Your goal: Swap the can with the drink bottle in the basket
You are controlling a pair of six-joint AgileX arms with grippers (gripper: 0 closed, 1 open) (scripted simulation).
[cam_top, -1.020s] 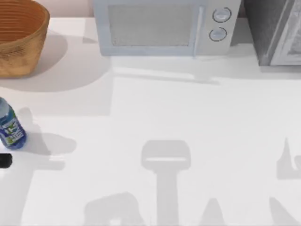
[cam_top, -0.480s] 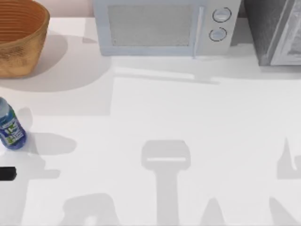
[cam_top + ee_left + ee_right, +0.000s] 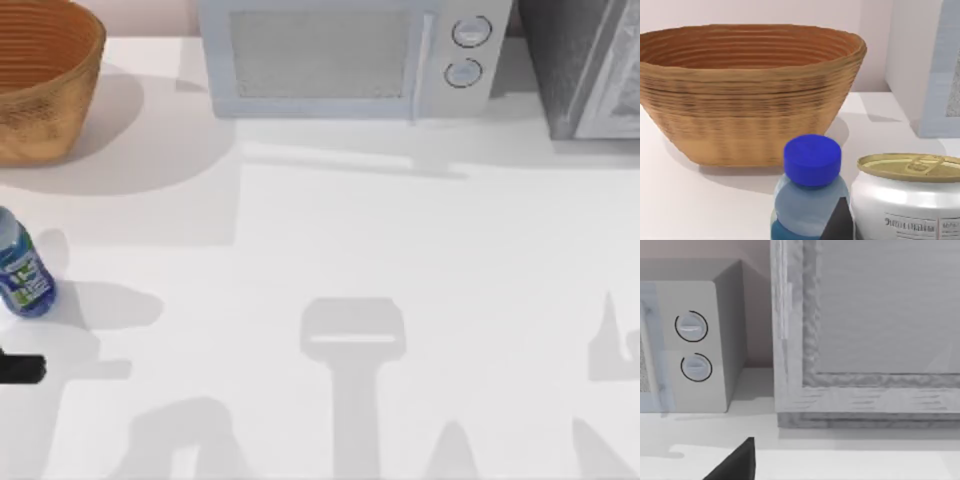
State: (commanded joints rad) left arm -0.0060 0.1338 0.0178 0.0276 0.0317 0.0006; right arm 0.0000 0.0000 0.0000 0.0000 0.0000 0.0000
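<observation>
The wicker basket (image 3: 40, 80) stands at the table's back left, and the left wrist view shows its ribbed inside (image 3: 747, 95). The drink bottle (image 3: 22, 268) stands upright at the left edge, in front of the basket. My left gripper (image 3: 20, 368) shows as a dark tip at the left edge, nearer the front than the bottle. The left wrist view looks past the bottle's blue cap (image 3: 812, 160) to the basket. The can (image 3: 907, 200) is upright close beside the bottle, gold top up. My right gripper (image 3: 737, 462) is parked at the right.
A white microwave (image 3: 345, 60) lines the back middle, its two knobs (image 3: 692, 345) facing the right wrist camera. A grey cabinet (image 3: 590, 70) fills the back right corner. Arm shadows lie across the open white tabletop (image 3: 400, 250).
The dark tip of my left gripper has slid toward the table's front and a little rightward, and its shadow has shifted. The bottle and basket have stayed put.
</observation>
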